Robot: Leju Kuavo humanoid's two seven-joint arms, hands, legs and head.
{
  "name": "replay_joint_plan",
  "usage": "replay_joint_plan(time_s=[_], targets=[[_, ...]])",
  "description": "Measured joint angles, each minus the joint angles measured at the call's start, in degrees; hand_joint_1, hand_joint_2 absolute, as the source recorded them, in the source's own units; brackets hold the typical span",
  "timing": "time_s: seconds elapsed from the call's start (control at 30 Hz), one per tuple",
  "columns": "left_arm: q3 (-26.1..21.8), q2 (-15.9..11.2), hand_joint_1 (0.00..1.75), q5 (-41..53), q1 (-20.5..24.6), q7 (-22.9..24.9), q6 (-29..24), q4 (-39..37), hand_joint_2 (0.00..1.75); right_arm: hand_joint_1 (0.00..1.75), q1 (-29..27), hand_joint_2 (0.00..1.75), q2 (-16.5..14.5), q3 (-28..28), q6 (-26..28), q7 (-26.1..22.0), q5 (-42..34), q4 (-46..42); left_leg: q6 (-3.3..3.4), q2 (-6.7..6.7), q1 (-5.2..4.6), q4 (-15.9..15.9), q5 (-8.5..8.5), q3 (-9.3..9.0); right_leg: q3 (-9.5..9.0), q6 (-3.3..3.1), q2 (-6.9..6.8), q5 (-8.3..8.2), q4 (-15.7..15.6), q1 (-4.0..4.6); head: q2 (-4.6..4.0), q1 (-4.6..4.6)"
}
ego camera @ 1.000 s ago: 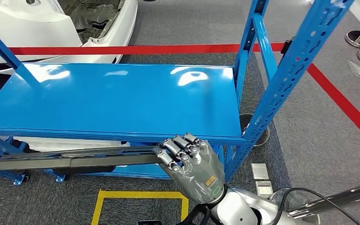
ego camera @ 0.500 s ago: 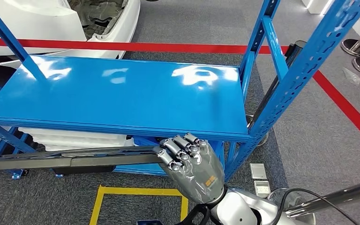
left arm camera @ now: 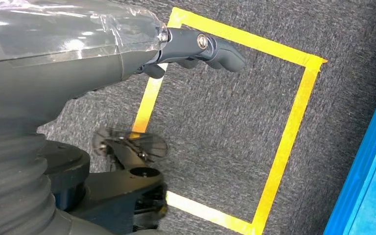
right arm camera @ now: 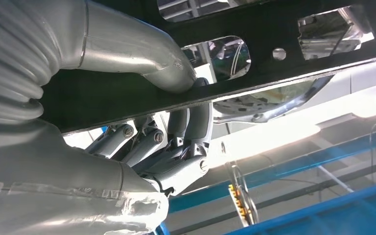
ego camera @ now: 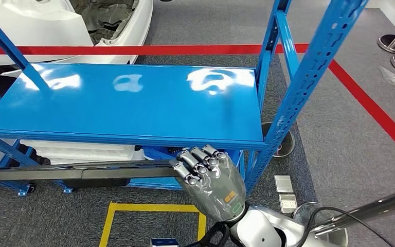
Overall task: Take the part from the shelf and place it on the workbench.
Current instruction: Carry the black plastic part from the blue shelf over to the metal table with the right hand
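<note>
Right hand (ego camera: pixel 213 180), knuckles up, grips the long dark part (ego camera: pixel 77 171) at its 3 o'clock end below the blue shelf (ego camera: pixel 128 103); left hand (left arm camera: pixel 196 46) hangs, apparently empty, fingers loosely curled.

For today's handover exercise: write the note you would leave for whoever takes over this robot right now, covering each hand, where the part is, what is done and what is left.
Right hand: grips one end of the long dark part, thumb on one face, fingers on the other.
Left hand: holds nothing, hanging over the yellow floor square.
Part: out in front of the blue shelf, roughly level, below its top board.
Done: part gripped.
Left: carry it to the workbench and set it down.
</note>
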State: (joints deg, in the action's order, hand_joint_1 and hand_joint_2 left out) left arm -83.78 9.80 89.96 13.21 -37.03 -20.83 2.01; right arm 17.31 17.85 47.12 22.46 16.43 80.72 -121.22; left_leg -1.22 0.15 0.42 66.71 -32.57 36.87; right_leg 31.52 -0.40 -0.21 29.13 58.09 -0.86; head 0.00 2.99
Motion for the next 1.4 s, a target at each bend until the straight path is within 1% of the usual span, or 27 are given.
replay_joint_plan(time_s=[0.07, 0.1, 0.13, 0.17, 0.23, 0.27, 0.3, 0.4, 0.43, 0.47, 0.57, 0.6, 0.63, 0.67, 0.73, 0.77, 0.8, 0.9, 0.97, 1.07, 1.1, 1.13, 1.17, 1.2, 1.3, 1.33, 1.4], targets=[[0.0, -0.01, 0.0, -0.01, -0.03, 0.0, 0.0, 0.0, 1.75, 1.75, -0.03, 1.75, -0.12, 0.0, -0.19, 0.22, 0.0, 0.13, -0.41, 0.0, 0.16, 6.84, -3.33, 2.47, 0.41, -0.15, -0.12, -0.2, 0.07, 0.03, 0.0, -0.24], [0.0, -0.01, 0.0, -0.02, -0.05, 0.0, 0.0, 0.0, 1.75, 1.75, -0.06, 1.75, -0.14, 0.0, -0.32, 0.36, 0.0, 0.2, -0.5, 0.0, 0.2, 8.31, -3.63, 2.77, 0.56, -0.14, -0.15, -0.28, 0.12, 0.04, 0.0, -0.27], [0.0, -0.01, 0.0, -0.02, -0.06, 0.0, 0.0, 0.0, 1.75, 1.75, -0.09, 1.75, -0.16, 0.0, -0.43, 0.49, 0.0, 0.29, -0.5, 0.01, 0.23, 7.53, -2.8, 1.98, 0.66, -0.1, -0.16, -0.33, 0.19, 0.03, 0.0, -0.3], [0.0, -0.01, 0.0, -0.02, -0.04, 0.0, 0.0, 0.0, 1.75, 1.75, -0.11, 1.75, -0.21, 0.0, -0.52, 0.64, 0.0, 0.38, -0.42, 0.0, 0.26, 4.68, -1.13, 0.22, 0.69, -0.05, -0.14, -0.36, 0.27, 0.02, 0.0, -0.35], [0.0, -0.01, 0.0, 0.0, 0.04, 0.01, 0.0, 0.0, 1.75, 1.75, -0.09, 1.75, -0.38, 0.0, -0.63, 1.01, 0.0, 0.54, -0.06, -0.07, 0.2, -3.24, 2.01, -3.85, 0.8, 0.17, -0.1, -0.37, 0.53, 0.11, 0.0, -0.45], [0.0, -0.01, 0.0, 0.0, 0.08, 0.03, 0.0, 0.0, 1.75, 1.75, -0.07, 1.75, -0.47, 0.0, -0.65, 1.26, -0.01, 0.6, 0.19, -0.1, 0.11, -6.03, 2.76, -5.05, 0.99, 0.41, -0.06, -0.44, 0.69, 0.2, 0.0, -0.5], [0.0, -0.01, 0.0, 0.0, 0.09, 0.04, -0.01, 0.0, 1.75, 1.75, -0.04, 1.75, -0.56, 0.0, -0.65, 1.5, -0.02, 0.66, 0.43, -0.14, -0.01, -7.4, 2.91, -5.45, 1.22, 0.71, -0.03, -0.55, 0.8, 0.27, 0.0, -0.49], [0.0, 0.01, 0.0, -0.02, 0.0, 0.07, -0.05, 0.0, 1.75, 1.75, -0.03, 1.75, -0.69, -0.04, -0.43, 2.14, -0.13, 0.93, 1.38, -0.07, -0.02, -7.96, 3.26, -5.12, 1.68, 1.72, -0.02, -0.74, 0.91, 0.26, 0.0, -0.43], [0.0, 0.01, 0.0, -0.02, 0.01, 0.07, -0.06, 0.0, 1.75, 1.75, -0.03, 1.75, -0.72, -0.07, -0.3, 2.29, -0.16, 1.04, 1.82, 0.01, 0.09, -8.18, 3.53, -5.04, 1.94, 2.0, -0.01, -0.1, 1.54, 0.23, 0.0, -0.35], [0.0, 0.02, 0.0, -0.02, 0.06, 0.07, -0.07, 0.0, 1.75, 1.75, -0.03, 1.75, -0.76, -0.09, -0.09, 2.43, -0.19, 1.16, 2.26, 0.11, 0.21, -8.44, 3.82, -4.93, 2.62, 2.24, 0.02, 1.25, 3.22, 0.19, 0.0, -0.11], [0.0, 0.02, 0.0, -0.01, 0.09, 0.12, -0.07, 0.0, 1.75, 1.75, -0.18, 1.75, -0.94, -0.13, 1.27, 2.75, -0.36, 1.69, 2.92, 0.29, 0.0, -8.51, 4.27, -4.32, 6.63, 2.65, 0.07, 6.97, 13.47, 0.09, 0.0, 0.66], [0.0, 0.02, 0.0, -0.01, 0.07, 0.16, -0.07, 0.0, 1.75, 1.75, -0.28, 1.75, -1.01, -0.14, 2.06, 2.83, -0.46, 1.96, 2.98, 0.31, -0.08, -8.45, 4.36, -4.13, 7.46, 2.72, 0.07, 7.71, 15.91, 0.09, 0.0, 0.72], [0.0, 0.02, 0.0, -0.01, 0.06, 0.22, -0.07, 0.0, 1.75, 1.75, -0.35, 1.75, -1.06, -0.15, 2.89, 2.87, -0.6, 2.22, 3.0, 0.31, -0.12, -8.36, 4.42, -3.99, 7.28, 2.72, 0.07, 7.29, 16.25, 0.09, 0.0, 0.75], [0.0, 0.02, 0.0, -0.01, 0.06, 0.27, -0.07, 0.0, 1.75, 1.75, -0.38, 1.75, -1.1, -0.18, 3.68, 2.89, -0.75, 2.46, 2.98, 0.3, -0.13, -8.22, 4.46, -3.9, 6.07, 2.65, 0.06, 5.91, 14.41, 0.09, 0.0, 0.8], [0.01, 0.02, 0.0, 0.0, 0.09, 0.32, -0.07, 0.0, 1.75, 1.75, -0.36, 1.75, -1.15, -0.26, 4.79, 2.85, -1.02, 2.77, 2.82, 0.27, -0.18, -7.87, 4.44, -3.76, 1.93, 2.29, 0.04, 2.38, 6.81, 0.11, 0.0, 0.93], [0.02, 0.02, 0.0, 0.0, 0.11, 0.33, -0.07, 0.0, 1.75, 1.75, -0.34, 1.75, -1.17, -0.3, 5.19, 2.81, -1.12, 2.85, 2.63, 0.26, -0.27, -7.61, 4.45, -3.59, 0.37, 2.1, 0.04, 1.41, 3.5, 0.19, 0.0, 0.99], [0.02, 0.02, 0.0, 0.0, 0.13, 0.33, -0.07, 0.0, 1.75, 1.75, -0.34, 1.75, -1.2, -0.35, 5.5, 2.79, -1.17, 2.92, 2.34, 0.26, -0.35, -7.43, 4.53, -3.34, -0.38, 1.89, 0.09, 1.04, 1.52, 0.28, 0.0, 0.98], [0.02, 0.02, 0.0, 0.0, 0.16, 0.36, -0.07, 0.0, 1.75, 1.75, -0.46, 1.75, -1.29, -0.7, 6.23, 2.73, -1.3, 3.04, 1.28, 0.24, -0.39, -7.22, 4.81, -2.82, -0.1, 1.07, 0.26, 0.82, 0.56, 0.34, 0.0, 0.8], [0.02, 0.02, 0.0, 0.0, 0.19, 0.4, -0.07, 0.0, 1.75, 1.75, -0.48, 1.75, -1.46, -0.99, 6.56, 2.73, -1.4, 3.08, 0.63, 0.12, -0.3, -5.08, 2.98, -2.05, 0.06, 0.31, 0.16, 0.31, 0.21, 0.08, 0.0, 0.49], [0.03, 0.02, 0.0, 0.0, 0.15, 0.55, -0.07, 0.0, 1.75, 1.75, -0.55, 1.75, -1.72, -1.17, 6.67, 2.8, -1.52, 3.25, -0.14, 0.05, 0.0, 4.98, -2.81, 1.74, 0.56, -0.29, -0.07, -0.13, 0.12, 0.05, 0.0, -0.13], [0.03, 0.02, 0.0, 0.0, 0.12, 0.62, -0.07, 0.0, 1.75, 1.75, -0.61, 1.75, -1.79, -1.2, 6.66, 2.85, -1.57, 3.35, -0.28, 0.06, 0.08, 7.79, -3.89, 2.75, 0.71, -0.34, -0.11, -0.22, 0.15, 0.08, 0.0, -0.19], [0.04, 0.02, 0.0, 0.0, 0.1, 0.67, -0.07, 0.0, 1.75, 1.75, -0.7, 1.75, -1.84, -1.23, 6.66, 2.9, -1.61, 3.46, -0.35, 0.06, 0.12, 9.2, -4.17, 3.13, 0.82, -0.35, -0.13, -0.28, 0.19, 0.09, 0.0, -0.21], [0.04, 0.02, 0.0, 0.0, 0.09, 0.72, -0.07, 0.0, 1.75, 1.75, -0.8, 1.75, -1.9, -1.27, 6.66, 2.96, -1.67, 3.56, -0.34, 0.07, 0.15, 8.79, -3.57, 2.66, 0.89, -0.32, -0.12, -0.33, 0.25, 0.09, 0.0, -0.25], [0.04, 0.02, 0.0, 0.0, 0.1, 0.75, -0.07, 0.0, 1.75, 1.75, -0.89, 1.75, -1.96, -1.33, 6.64, 3.04, -1.77, 3.66, -0.26, 0.06, 0.18, 6.49, -2.21, 1.27, 0.91, -0.29, -0.11, -0.36, 0.31, 0.08, 0.0, -0.27], [0.04, 0.02, 0.0, 0.0, 0.16, 0.77, -0.07, 0.0, 1.75, 1.75, -1.0, 1.75, -2.16, -1.67, 6.58, 3.28, -2.11, 3.87, 0.28, -0.04, 0.14, -4.56, 2.31, -4.48, 1.07, -0.01, -0.04, -0.4, 0.66, 0.18, 0.0, -0.4], [0.04, 0.02, 0.0, 0.0, 0.19, 0.78, -0.07, 0.0, 1.75, 1.75, -0.99, 1.75, -2.23, -1.78, 6.56, 3.34, -2.14, 3.92, 0.49, -0.09, 0.04, -6.7, 2.83, -5.33, 1.25, 0.26, -0.01, -0.5, 0.78, 0.26, 0.0, -0.42], [0.04, 0.02, 0.0, -0.01, 0.16, 0.79, -0.07, 0.0, 1.75, 1.75, -0.99, 1.75, -2.39, -1.96, 6.53, 3.42, -2.15, 3.99, 0.91, -0.13, -0.21, -7.82, 2.97, -5.38, 1.59, 0.94, 0.02, -0.83, 0.83, 0.35, 0.0, -0.42]])
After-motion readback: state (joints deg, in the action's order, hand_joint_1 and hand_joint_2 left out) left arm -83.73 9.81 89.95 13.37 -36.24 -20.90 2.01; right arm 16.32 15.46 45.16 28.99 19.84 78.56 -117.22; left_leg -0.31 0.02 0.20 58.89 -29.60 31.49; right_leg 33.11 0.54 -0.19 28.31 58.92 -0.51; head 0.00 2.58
